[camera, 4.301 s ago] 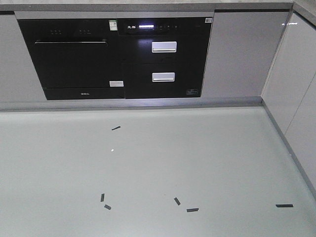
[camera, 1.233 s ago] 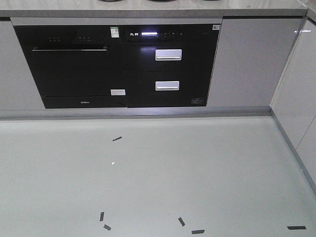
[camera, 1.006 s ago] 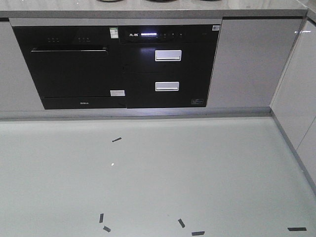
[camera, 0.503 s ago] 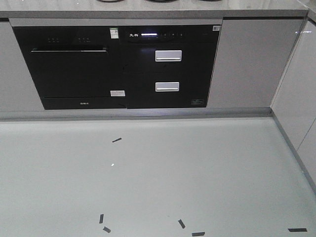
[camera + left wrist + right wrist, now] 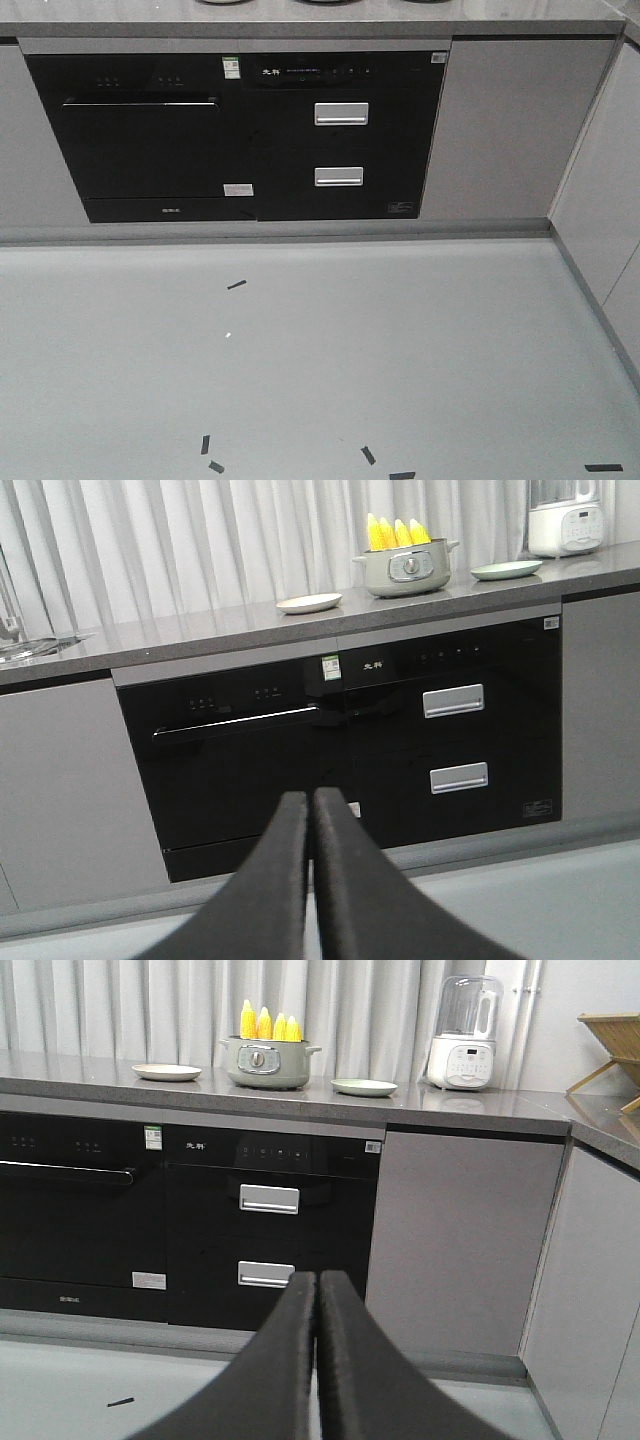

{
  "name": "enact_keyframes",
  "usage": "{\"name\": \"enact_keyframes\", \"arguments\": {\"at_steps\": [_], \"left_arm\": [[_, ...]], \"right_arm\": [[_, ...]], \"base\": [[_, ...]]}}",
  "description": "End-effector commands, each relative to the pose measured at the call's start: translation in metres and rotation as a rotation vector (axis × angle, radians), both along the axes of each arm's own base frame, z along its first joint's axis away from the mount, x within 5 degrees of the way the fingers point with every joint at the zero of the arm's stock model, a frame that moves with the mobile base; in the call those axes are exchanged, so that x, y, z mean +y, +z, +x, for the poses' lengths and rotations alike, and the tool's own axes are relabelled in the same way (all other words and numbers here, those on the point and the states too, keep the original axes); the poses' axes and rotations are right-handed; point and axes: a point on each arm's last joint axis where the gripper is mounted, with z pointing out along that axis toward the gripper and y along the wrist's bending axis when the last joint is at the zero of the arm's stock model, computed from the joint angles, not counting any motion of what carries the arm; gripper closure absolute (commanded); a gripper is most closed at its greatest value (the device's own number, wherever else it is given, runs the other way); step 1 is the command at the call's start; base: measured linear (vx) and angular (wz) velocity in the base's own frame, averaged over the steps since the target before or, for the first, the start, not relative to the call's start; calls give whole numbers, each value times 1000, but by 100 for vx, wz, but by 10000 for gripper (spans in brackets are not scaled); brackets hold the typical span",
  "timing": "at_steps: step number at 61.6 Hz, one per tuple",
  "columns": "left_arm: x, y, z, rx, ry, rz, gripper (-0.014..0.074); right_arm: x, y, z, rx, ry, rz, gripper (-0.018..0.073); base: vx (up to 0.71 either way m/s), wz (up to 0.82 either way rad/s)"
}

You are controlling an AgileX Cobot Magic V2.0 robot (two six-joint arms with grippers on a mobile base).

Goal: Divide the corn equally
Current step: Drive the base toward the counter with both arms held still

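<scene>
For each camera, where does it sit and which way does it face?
Front view: faces forward, tilted down at the floor and black appliances; no robot part shows.
Left wrist: behind the shut left gripper, facing the counter.
Right wrist: behind the shut right gripper, facing the same counter.
Both wrist views share the pot holding the corn.
</scene>
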Motion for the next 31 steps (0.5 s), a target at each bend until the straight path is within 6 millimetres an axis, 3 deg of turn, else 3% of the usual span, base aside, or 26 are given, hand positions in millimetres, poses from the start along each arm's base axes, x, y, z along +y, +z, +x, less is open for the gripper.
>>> {"name": "enact_keyframes", "arguments": {"at_steps": [1, 31], "left_arm": [[0, 7, -2, -90, -4, -16, 603], [0, 7, -2, -90, -4, -16, 603]], "right_arm": [[0, 4, 0, -70, -1, -10, 564], [0, 4, 0, -70, -1, -10, 564]], "base": [[1, 1], [2, 0]]}}
